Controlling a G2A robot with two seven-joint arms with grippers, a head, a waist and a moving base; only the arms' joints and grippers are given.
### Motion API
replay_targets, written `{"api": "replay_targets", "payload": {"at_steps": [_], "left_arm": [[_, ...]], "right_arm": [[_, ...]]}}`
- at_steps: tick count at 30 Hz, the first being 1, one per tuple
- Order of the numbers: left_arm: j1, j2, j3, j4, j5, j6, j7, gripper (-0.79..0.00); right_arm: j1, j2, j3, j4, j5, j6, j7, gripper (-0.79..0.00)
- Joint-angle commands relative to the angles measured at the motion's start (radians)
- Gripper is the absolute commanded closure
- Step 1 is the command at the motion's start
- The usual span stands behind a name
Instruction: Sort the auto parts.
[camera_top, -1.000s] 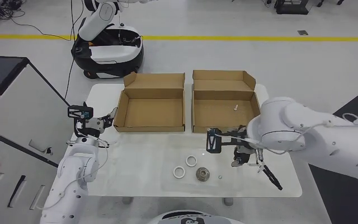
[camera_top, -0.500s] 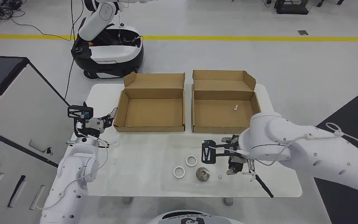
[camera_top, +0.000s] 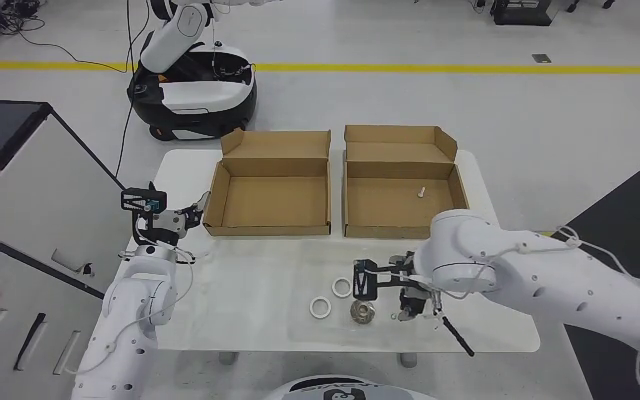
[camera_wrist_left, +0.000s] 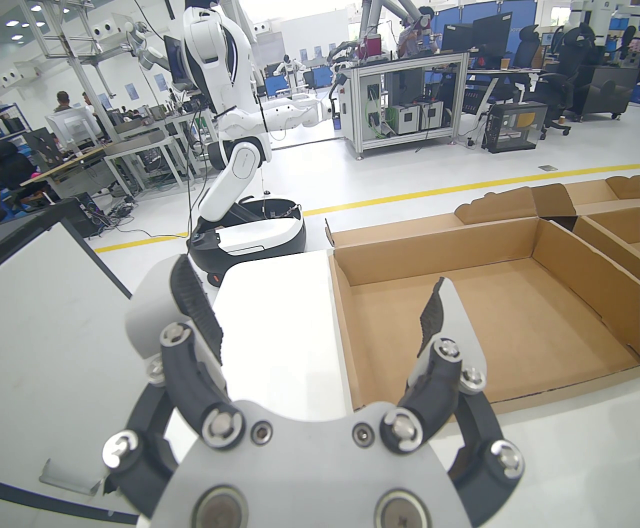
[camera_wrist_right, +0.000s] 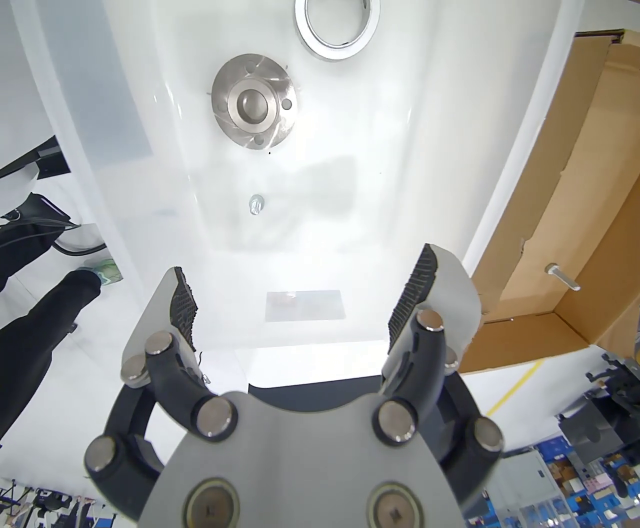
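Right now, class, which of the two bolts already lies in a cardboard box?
The bolt inside the right-hand box; the other bolt stands on the table.

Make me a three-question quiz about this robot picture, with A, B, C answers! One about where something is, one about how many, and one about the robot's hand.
1. Where is the long bolt?
A) in the cardboard box on the robot's right
B) on the floor
C) in a gripper

2. How many white rings lie on the table?
A) one
B) two
C) five

3. The right gripper is:
A) shut on a ring
B) shut on the bolt
C) open and empty

Answers:
1 A: the bolt lies on the bottom of that box.
2 B: two rings sit near each other on the table.
3 C: its fingers stand apart with nothing between them.
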Motion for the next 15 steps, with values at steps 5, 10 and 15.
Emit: {"api": "replay_targets", "payload": {"at_steps": [5,10,15], "left_arm": [[0.000,0.000,0.000,0.000,0.000,0.000,0.000,-0.785],[0.000,0.000,0.000,0.000,0.000,0.000,0.000,-0.785],[0.000,0.000,0.000,0.000,0.000,0.000,0.000,-0.785]], "right_arm": [[-0.019,-0.012,-0.005,0.018,-0.020,0.003,-0.010,-0.776],[-0.036,-0.021,-0.012,0.014,-0.038,0.013,0.003,-0.727],[-0.059,-0.028,-0.020,0.026,-0.064,0.013,-0.009,-0.677]]}}
